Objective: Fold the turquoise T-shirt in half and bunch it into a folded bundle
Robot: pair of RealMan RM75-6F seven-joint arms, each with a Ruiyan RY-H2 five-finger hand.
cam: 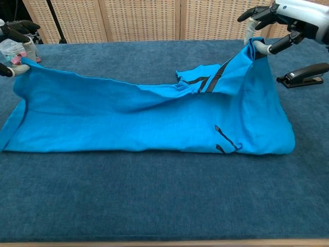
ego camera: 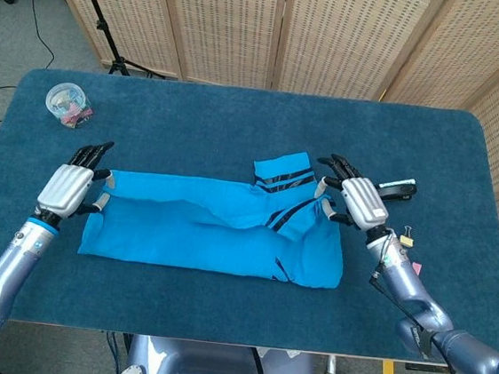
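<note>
step: fold in half; both hands carry the near edge of the shirt (ego camera: pixel 218 233) over toward the far edge. My read: fold nearly laid, not released.
shirt: centre of the table (ego camera: pixel 237 132) in head view, a long band running left-right, doubled over; print hidden. One striped sleeve (ego camera: pixel 282 174) lies flat at upper centre; the other stripe rides up on the lifted corner.
left hand: (ego camera: pixel 69 188) at left of head view, pinching the shirt's left corner, other fingers spread. In chest view only its fingertips (cam: pixel 20 25) show at the upper left edge, corner raised off the table.
right hand: (ego camera: pixel 355 198) right of centre in head view, upper right in chest view; pinching the right corner, held clearly higher than the left, fabric tented under it.
arms: both reach forward from the bottom corners of head view, forearms angled inward and up the frame.
how to do it well: lower both corners together, right one down to match left, so the carried edge lands on the far edge with no sag in the middle. Keep light tension between hands. Let go only once the cloth is flat.
risk: slack mid-span already wrinkles; uneven drop likely skews the fold.
nearby: stapler (ego camera: pixel 390 190) just beyond the right hand, clips (ego camera: pixel 410 253) below it, jar (ego camera: pixel 68 104) at upper left. Keep the right corner short of the stapler.
</note>
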